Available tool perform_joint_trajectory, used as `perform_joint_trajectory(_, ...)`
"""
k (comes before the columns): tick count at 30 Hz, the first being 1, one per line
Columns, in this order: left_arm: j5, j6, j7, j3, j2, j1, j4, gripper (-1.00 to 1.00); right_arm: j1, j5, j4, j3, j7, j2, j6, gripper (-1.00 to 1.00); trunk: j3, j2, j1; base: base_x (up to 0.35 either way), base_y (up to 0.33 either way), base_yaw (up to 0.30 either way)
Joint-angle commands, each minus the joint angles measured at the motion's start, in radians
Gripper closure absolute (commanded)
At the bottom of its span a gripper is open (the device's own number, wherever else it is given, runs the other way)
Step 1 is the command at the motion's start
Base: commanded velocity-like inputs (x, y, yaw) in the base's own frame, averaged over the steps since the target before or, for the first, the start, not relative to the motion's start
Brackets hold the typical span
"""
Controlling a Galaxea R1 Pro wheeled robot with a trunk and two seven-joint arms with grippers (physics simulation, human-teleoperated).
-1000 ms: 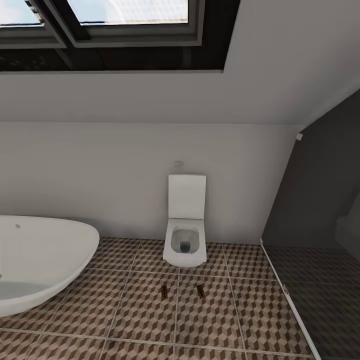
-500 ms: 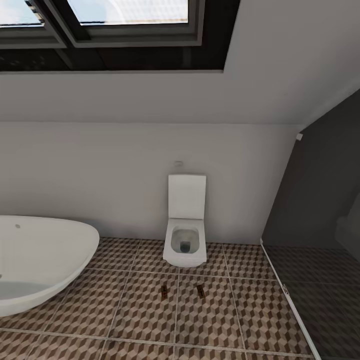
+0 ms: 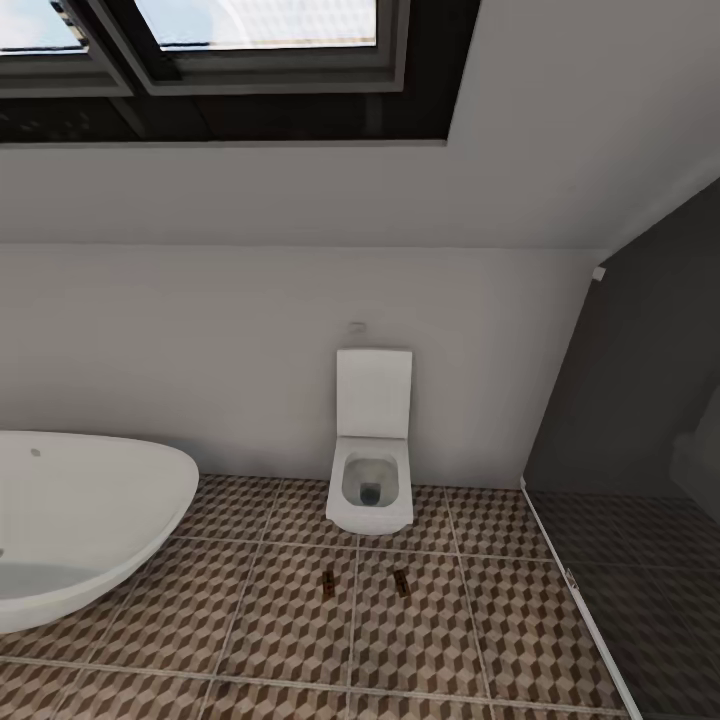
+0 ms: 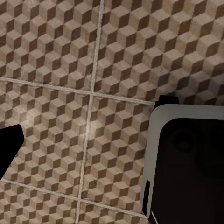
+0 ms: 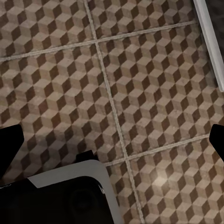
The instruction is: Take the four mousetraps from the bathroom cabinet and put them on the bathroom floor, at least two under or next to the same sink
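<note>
Two mousetraps [image 3: 329,582] lie on the bathroom floor [image 3: 280,620] before the toilet [image 3: 372,470]; each end effector's state unclear

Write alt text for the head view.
Two mousetraps lie side by side on the cube-patterned bathroom floor before a white toilet. A white bathtub stands at the left, a dark glass partition at the right.

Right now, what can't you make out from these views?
- The two mousetraps on the bathroom floor, head view: too small to tell wire or red mark.
- Bathtub, head view: cut off by the left edge.
- Left and right gripper state, wrist views: only dark corner slivers at the edges.
</note>
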Motion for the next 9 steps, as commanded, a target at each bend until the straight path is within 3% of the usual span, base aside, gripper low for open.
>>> perform_joint_trajectory(1,0.006,-0.006,0.001,-0.008,-0.001,-0.002,0.003,-1.0,0.0,-0.005,0.0,0.009,-0.004,0.0,-0.002,-1.0,-0.002,-0.002,0.001,0.0,0.0,0.0)
perform_joint_trajectory(9,0.006,-0.006,0.001,-0.008,-0.001,-0.002,0.003,-1.0,0.0,-0.005,0.0,0.008,-0.004,0.0,-0.002,-1.0,-0.002,-0.002,0.001,0.0,0.0,0.0)
